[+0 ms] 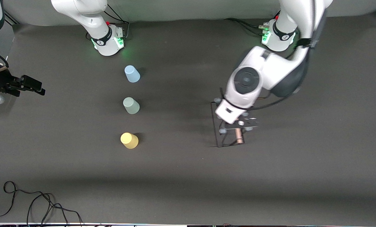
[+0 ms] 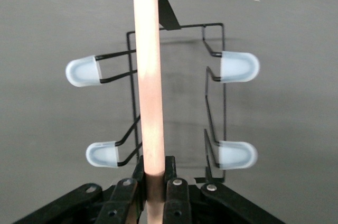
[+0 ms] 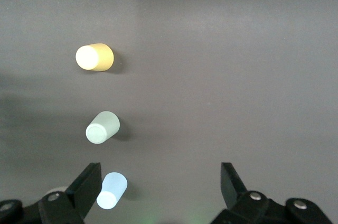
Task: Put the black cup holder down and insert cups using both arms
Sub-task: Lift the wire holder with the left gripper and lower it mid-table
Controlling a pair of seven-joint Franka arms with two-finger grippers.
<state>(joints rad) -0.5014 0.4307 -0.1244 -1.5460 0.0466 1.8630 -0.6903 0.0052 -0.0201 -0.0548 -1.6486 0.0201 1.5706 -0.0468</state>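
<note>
Left claw (image 2: 156, 195) clamped on rack (image 2: 174, 97) handle: tilt risk. Right claw (image 3: 158, 187) agape, empty, over cups (image 3: 103, 128).

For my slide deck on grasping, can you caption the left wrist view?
Left gripper, jaws shut on the wooden rod handle of the black cup holder, four pale-blue pegs showing.

The left arm (image 1: 270, 75) reaches from its base down over the table, its wrist bent so the left gripper (image 2: 154, 187) points downward, fingers (image 2: 177, 192) closed tight on the wooden handle (image 2: 148, 86) of the cup holder (image 2: 214, 108). The right arm (image 1: 90, 19) waits, raised, its right gripper (image 3: 158, 192) hanging high over the table with its fingers (image 3: 87, 182) spread wide and holding nothing.
</note>
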